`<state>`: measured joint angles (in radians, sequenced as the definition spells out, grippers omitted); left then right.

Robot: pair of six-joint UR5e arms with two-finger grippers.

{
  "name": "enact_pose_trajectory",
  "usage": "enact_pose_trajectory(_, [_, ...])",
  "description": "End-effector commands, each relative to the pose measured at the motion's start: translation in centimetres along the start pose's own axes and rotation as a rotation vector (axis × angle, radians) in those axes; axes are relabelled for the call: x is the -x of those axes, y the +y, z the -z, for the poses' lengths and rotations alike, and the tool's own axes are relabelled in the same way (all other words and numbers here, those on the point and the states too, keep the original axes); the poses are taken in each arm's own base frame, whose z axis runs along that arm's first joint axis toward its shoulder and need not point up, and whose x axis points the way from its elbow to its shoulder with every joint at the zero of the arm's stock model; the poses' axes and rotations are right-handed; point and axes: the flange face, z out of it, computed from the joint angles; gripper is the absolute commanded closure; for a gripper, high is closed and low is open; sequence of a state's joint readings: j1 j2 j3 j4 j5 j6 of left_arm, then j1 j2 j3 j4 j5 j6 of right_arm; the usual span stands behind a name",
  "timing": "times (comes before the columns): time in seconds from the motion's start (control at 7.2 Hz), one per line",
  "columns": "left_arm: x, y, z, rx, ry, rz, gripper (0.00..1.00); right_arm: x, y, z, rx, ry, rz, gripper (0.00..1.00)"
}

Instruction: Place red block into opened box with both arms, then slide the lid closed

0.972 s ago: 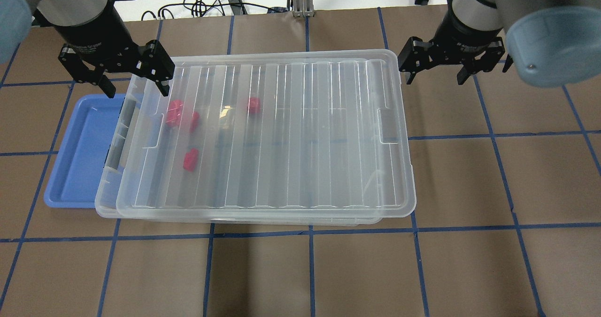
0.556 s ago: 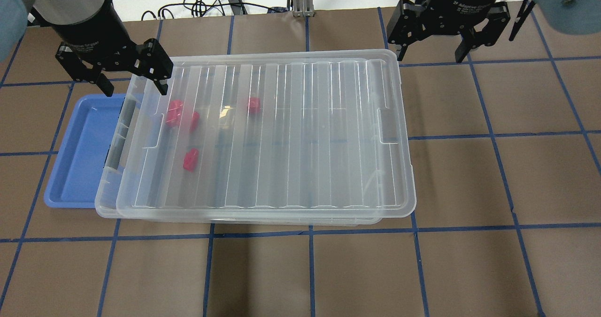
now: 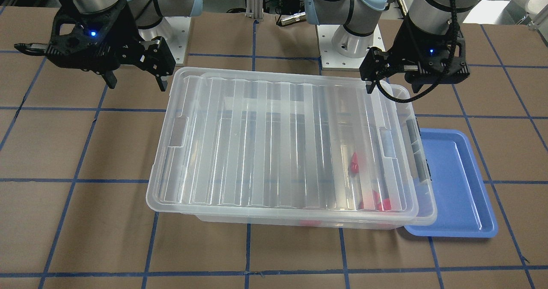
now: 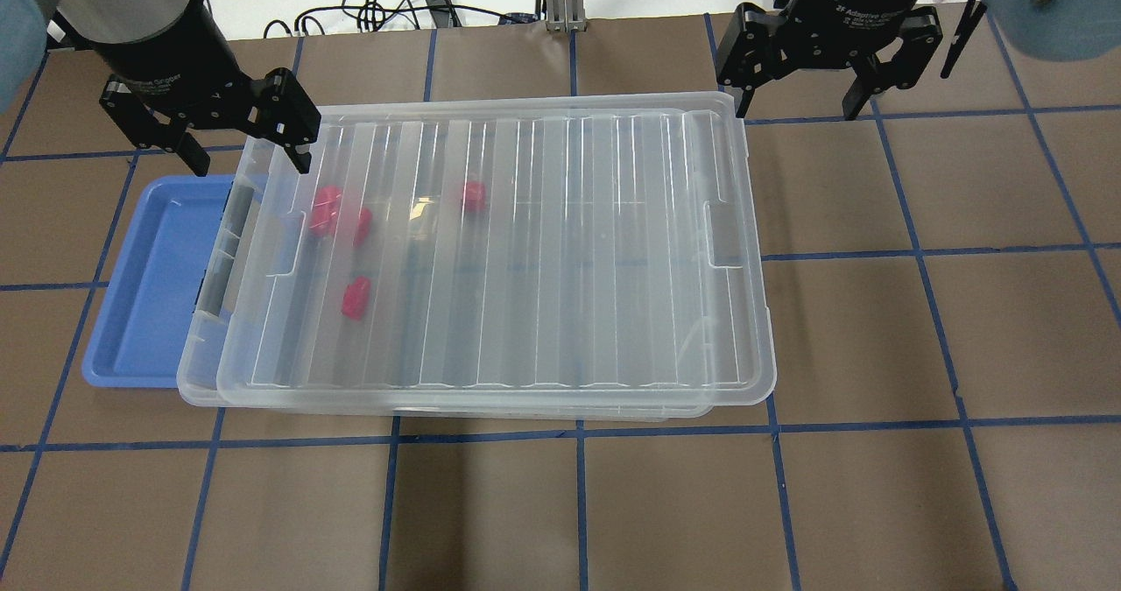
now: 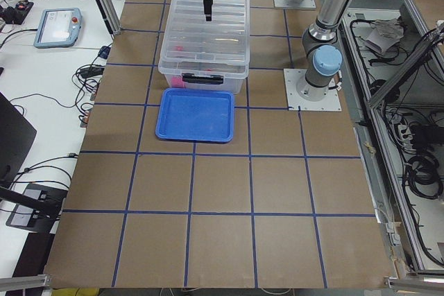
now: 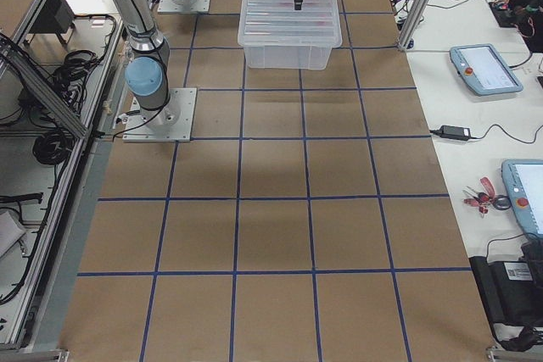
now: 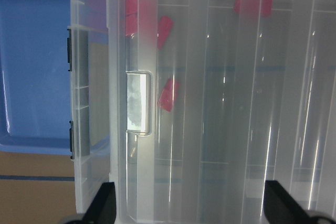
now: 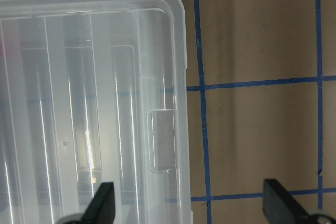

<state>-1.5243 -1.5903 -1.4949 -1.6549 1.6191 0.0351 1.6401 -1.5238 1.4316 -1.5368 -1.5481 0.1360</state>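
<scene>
large translucent clear plastic box sits on the brown paper-covered bench w/ a blue tape grid. its ribbed translucent plastic lid lies on top but is shifted toward the robot's right: it overhangs the box's right end and leaves a narrow strip at the left end uncovered, grey latches showing there. lid sits a bit skewed vs the box.

four small bright red plastic blocks are inside the box, on its floor, all in the left half, seen thru the lid. two are touching near the far left, one block is further toward the middle on the far side, and one is alone nearer the front.

left hand hovers above the box's far left corner, fingers spread wide, nothing btwn them. one finger is over the lid's left edge, the other out over the far end of the shallow blue plastic tray. left wrist view looks straight down on the lid's handle recess, w/ blocks showing under the lid. tray lies flat right beside the box's left end; can't tell if they touch.

right hand is also spread open, holding nothing, raised by the box's far right corner. in the right wrist view one fingertip shows over the lid's right end, the other over bare bench.
</scene>
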Motion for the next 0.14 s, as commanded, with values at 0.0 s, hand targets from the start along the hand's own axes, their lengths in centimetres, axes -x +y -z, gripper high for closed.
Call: enact_pose_trajectory(0.0, [-0.10,0.02,-0.13,0.003,-0.001,0.002,0.00,0.06,0.03,-0.10,0.003,0.000,0.002,0.00])
